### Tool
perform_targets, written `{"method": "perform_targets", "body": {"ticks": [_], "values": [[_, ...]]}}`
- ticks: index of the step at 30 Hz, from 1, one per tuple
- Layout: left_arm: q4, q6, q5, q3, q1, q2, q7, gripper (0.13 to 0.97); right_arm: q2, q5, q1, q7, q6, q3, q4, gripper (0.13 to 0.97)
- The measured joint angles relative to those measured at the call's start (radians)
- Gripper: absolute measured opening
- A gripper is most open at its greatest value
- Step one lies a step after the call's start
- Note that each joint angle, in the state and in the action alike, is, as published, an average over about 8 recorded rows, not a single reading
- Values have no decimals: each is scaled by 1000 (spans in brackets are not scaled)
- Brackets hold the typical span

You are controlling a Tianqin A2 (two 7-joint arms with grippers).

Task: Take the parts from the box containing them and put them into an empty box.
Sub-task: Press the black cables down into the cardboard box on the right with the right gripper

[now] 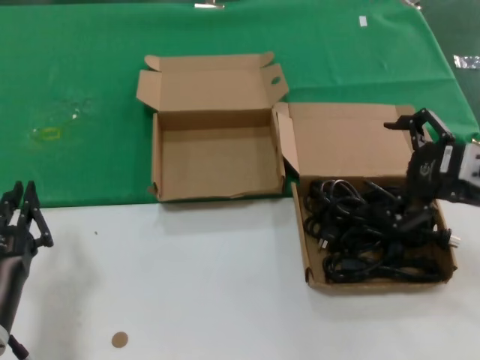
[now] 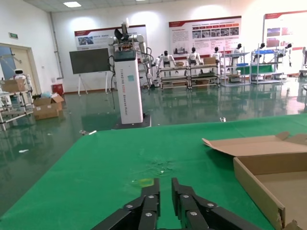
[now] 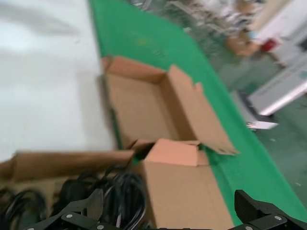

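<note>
The box with the parts (image 1: 303,240) sits at the right, its lid (image 1: 349,142) laid back and a loose side flap (image 1: 287,142) standing at its left. It holds a tangle of black cables (image 1: 375,232), also seen in the right wrist view (image 3: 115,191). My right gripper (image 1: 401,172) hangs over this box's far right part, open wide, one finger above the cables; it also shows in its own wrist view (image 3: 170,211). The empty box (image 1: 214,161) lies to the left, lid with two notched ears open, and shows in the right wrist view (image 3: 144,105). My left gripper (image 1: 26,214) is parked at the front left, nearly shut.
A green cloth (image 1: 82,67) covers the far half of the table and a white surface (image 1: 195,277) the near half. A small brown disc (image 1: 120,340) lies at the front. A yellowish stain (image 1: 49,133) marks the cloth at the left. The empty box's wall (image 2: 259,184) shows in the left wrist view.
</note>
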Motion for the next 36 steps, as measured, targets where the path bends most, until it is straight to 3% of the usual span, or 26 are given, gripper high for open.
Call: {"method": "perform_targets", "body": {"ticks": [8, 14, 30, 36], "values": [[0, 0, 0, 0, 0, 0, 0, 185, 17, -56, 156, -50, -219, -81, -76, 966], [0, 0, 0, 0, 0, 0, 0, 157, -6, -111, 237, -79, -310, -130, -142, 966], [0, 0, 0, 0, 0, 0, 0, 152, -117, -213, 350, -172, -328, -187, -348, 939], [0, 0, 0, 0, 0, 0, -1, 152, -140, -227, 362, -186, -320, -193, -386, 865]]}}
